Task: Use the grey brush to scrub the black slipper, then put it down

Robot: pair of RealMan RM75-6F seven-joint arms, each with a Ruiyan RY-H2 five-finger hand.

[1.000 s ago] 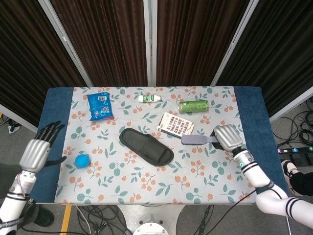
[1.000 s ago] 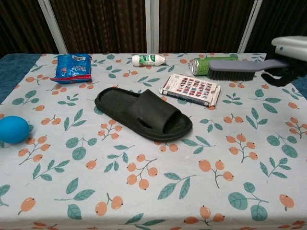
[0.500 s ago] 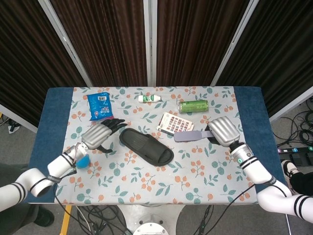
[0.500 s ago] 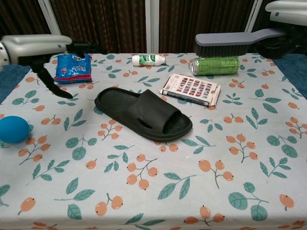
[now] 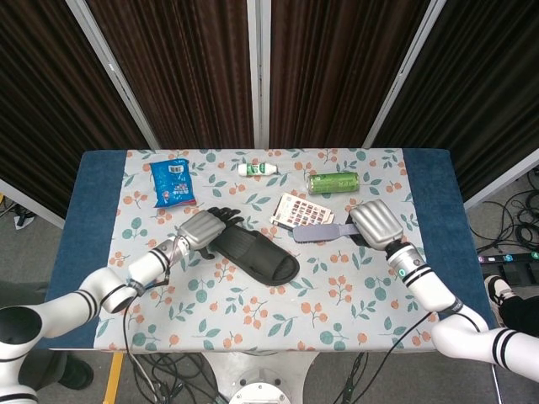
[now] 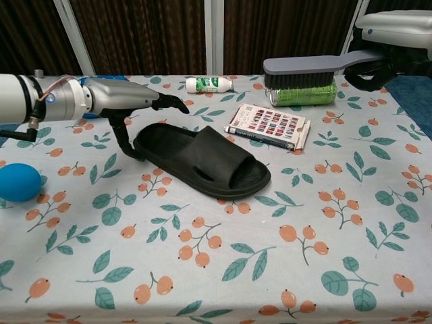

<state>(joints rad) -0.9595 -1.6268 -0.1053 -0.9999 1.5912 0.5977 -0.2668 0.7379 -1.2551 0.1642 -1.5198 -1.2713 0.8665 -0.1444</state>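
The left hand (image 6: 125, 101) has swung in from the table's left edge and now hovers spread over the heel of the black slipper (image 5: 253, 251), thumb at its rim, ready to steady it mid-table. The right hand (image 5: 377, 225) has carried the gripped grey brush (image 6: 307, 70) leftward above the booklet (image 6: 268, 126); scrubbing seems imminent.

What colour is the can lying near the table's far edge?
The can is green, with pale lettering; it shows clearest in the head view.
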